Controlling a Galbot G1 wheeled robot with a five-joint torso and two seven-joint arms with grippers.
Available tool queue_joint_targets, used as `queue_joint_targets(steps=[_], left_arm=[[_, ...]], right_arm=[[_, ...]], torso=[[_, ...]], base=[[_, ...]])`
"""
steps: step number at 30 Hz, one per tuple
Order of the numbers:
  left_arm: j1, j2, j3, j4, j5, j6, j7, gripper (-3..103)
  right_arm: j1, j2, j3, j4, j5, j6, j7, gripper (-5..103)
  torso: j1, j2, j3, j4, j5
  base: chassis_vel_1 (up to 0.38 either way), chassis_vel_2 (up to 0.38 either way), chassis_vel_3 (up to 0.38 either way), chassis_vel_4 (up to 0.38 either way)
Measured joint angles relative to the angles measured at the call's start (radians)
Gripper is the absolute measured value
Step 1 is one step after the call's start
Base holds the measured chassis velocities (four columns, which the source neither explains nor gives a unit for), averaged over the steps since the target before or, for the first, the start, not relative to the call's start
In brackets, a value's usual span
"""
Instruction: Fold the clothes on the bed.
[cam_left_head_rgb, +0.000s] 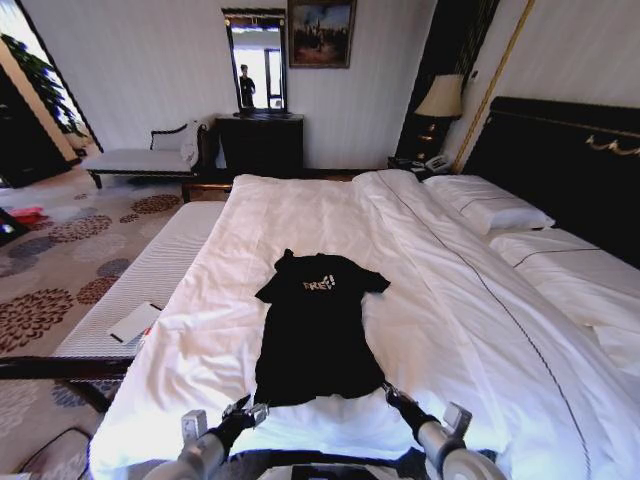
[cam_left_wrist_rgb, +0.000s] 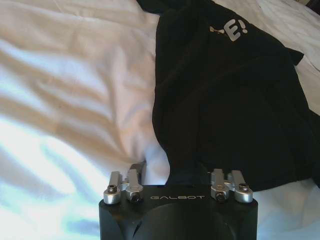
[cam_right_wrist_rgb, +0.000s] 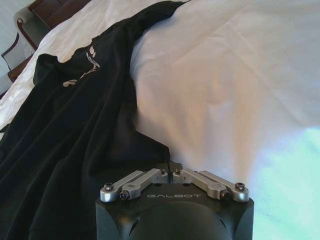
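Lying flat on the bed (cam_left_head_rgb: 450, 300), the T-shirt (cam_left_head_rgb: 315, 335) was spread chest up near the foot edge, collar toward the far side, hem toward the robot. Pale chest lettering was partly legible in the head view; both wrist views cut it off or showed it at a slant. The left tool (cam_left_head_rgb: 250, 408) sat at the hem's left corner. In the left wrist view, its linkages stood apart on either side of the housing, with one fingertip against the white sheet and the other at the dark cloth, so the left tool (cam_left_wrist_rgb: 177, 172) appeared released around the hem edge; actual contact could not be confirmed. The right tool (cam_left_head_rgb: 392, 393) sat at the hem's right corner. In the right wrist view, its linkages met at the centre and the right tool (cam_right_wrist_rgb: 172, 167) was clenched on the shirt corner. A white flat item (cam_left_head_rgb: 135, 322) lay on the bench (cam_left_head_rgb: 150, 275) beside the bed, its nature unclear.
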Motion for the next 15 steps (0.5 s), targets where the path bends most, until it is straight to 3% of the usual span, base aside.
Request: queue_joint_targets(steps=[4, 5, 8, 11, 15], left_arm=[[-0.005, -0.002, 0.005, 0.002, -0.001, -0.002, 0.009, 43], [-0.005, -0.002, 0.005, 0.002, -0.001, -0.002, 0.009, 43], [0.015, -0.001, -0.005, -0.005, -0.008, -0.008, 0.019, 26], [0.022, -0.003, -0.006, -0.009, -0.009, -0.01, 0.02, 21], [0.04, -0.002, -0.005, -0.014, 0.009, -0.01, 0.022, 2]], right_arm=[[-0.002, 0.0, 0.001, -0.002, 0.0, 0.0, 0.0, 0], [-0.002, 0.0, 0.001, -0.002, 0.0, 0.0, 0.0, 0], [-0.001, 0.0, 0.001, -0.004, 0.0, 0.0, 0.0, 0], [0.001, -0.001, 0.001, -0.006, 0.0, 0.0, 0.0, 0], [0.004, 0.001, -0.005, -0.011, -0.001, 0.0, 0.001, 0]], torso=[[0.0, 0.0, 0.0, -0.0001, -0.0001], [0.0, 0.0, 0.0, -0.0001, -0.0001], [0.0, 0.0, 0.0, -0.0001, 0.0], [0.0, 0.0, 0.0, 0.0, 0.0], [0.0, 0.0, 0.0, 0.0, -0.0001]], base=[[0.0, 0.0, 0.0, 0.0], [0.0, 0.0, 0.0, 0.0], [0.0, 0.0, 0.0, 0.0], [0.0, 0.0, 0.0, 0.0], [0.0, 0.0, 0.0, 0.0]])
